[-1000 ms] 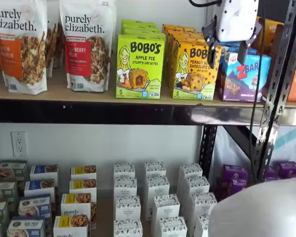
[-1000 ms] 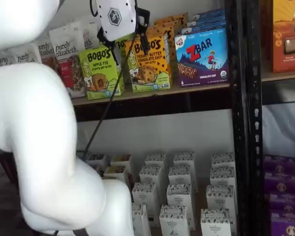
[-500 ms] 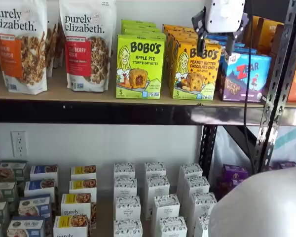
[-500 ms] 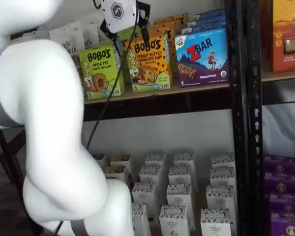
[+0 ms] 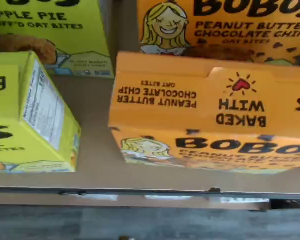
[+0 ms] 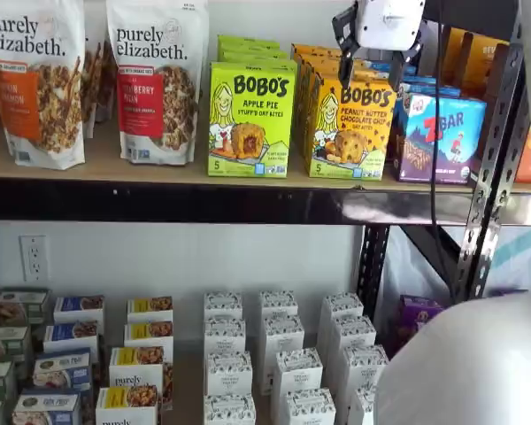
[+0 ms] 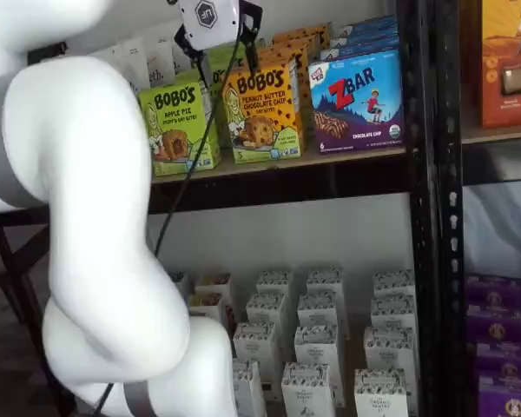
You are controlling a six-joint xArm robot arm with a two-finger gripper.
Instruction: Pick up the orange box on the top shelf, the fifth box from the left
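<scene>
The orange box (image 6: 350,124) stands upright at the front of its row on the top shelf (image 6: 159,168), between a lime-green box and a blue one. It shows in both shelf views (image 7: 260,109). My gripper (image 6: 380,73) hangs just above and in front of the box's top, open, with a plain gap between its black fingers (image 6: 345,62). It also shows in a shelf view (image 7: 224,59). The wrist view looks down on the box's top flap (image 5: 210,95), with a second orange box (image 5: 225,25) behind it.
The lime-green Apple Pie box (image 6: 250,119) stands left of the orange box and the ZBar box (image 6: 438,137) stands right. Granola bags (image 6: 157,80) are further left. A black perforated upright (image 6: 491,159) rises at the right. Small white boxes (image 6: 279,354) fill the lower level. My arm (image 7: 87,217) fills the left foreground.
My gripper has moved left and a little up, from in front of the ZBar box to above the orange box's top. The boxes have not moved.
</scene>
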